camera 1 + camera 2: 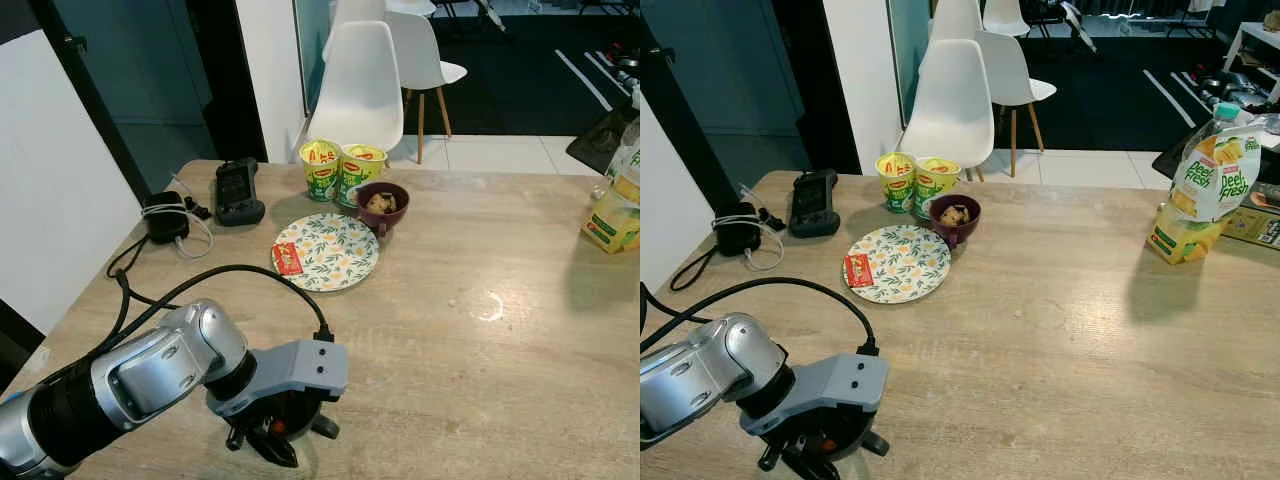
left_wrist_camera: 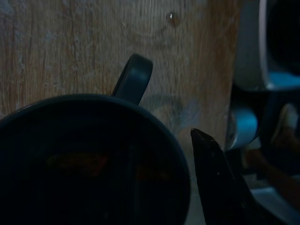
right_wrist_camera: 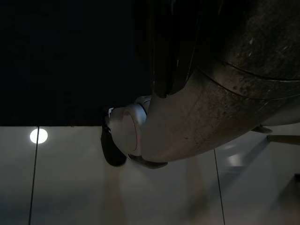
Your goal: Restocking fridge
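At the lower left of the left eye view our left arm reaches across the wooden table (image 1: pixel 480 380), its left gripper (image 1: pixel 275 440) pointing down at the near edge. In the left wrist view a dark mug (image 2: pixel 89 159) with a handle sits right under the gripper, one black finger (image 2: pixel 215 178) just beside the mug's rim on the outside; something reddish shows dimly inside the mug. We cannot tell whether the fingers are spread or clamped on the mug.

Further up on the left of the table lie a black charger with coiled cable (image 1: pixel 165 215) and a black handheld device (image 1: pixel 238 192). Toward the middle is a floral plate (image 1: pixel 335 255) with a small red packet (image 1: pixel 287 259) on its left part. Just behind the plate a dark red bowl (image 1: pixel 383 203) holds bits of food, and two yellow-green cup noodles (image 1: pixel 335 170) stand side by side touching it. White chairs (image 1: pixel 360 85) stand beyond the table.

At the far right edge of the table stands a juice pouch (image 1: pixel 1210 185) next to a yellow carton (image 1: pixel 1175 235).

The right wrist view is dark, showing the right gripper (image 3: pixel 112 145) hanging over a pale tiled floor (image 3: pixel 70 187); its state we cannot tell.
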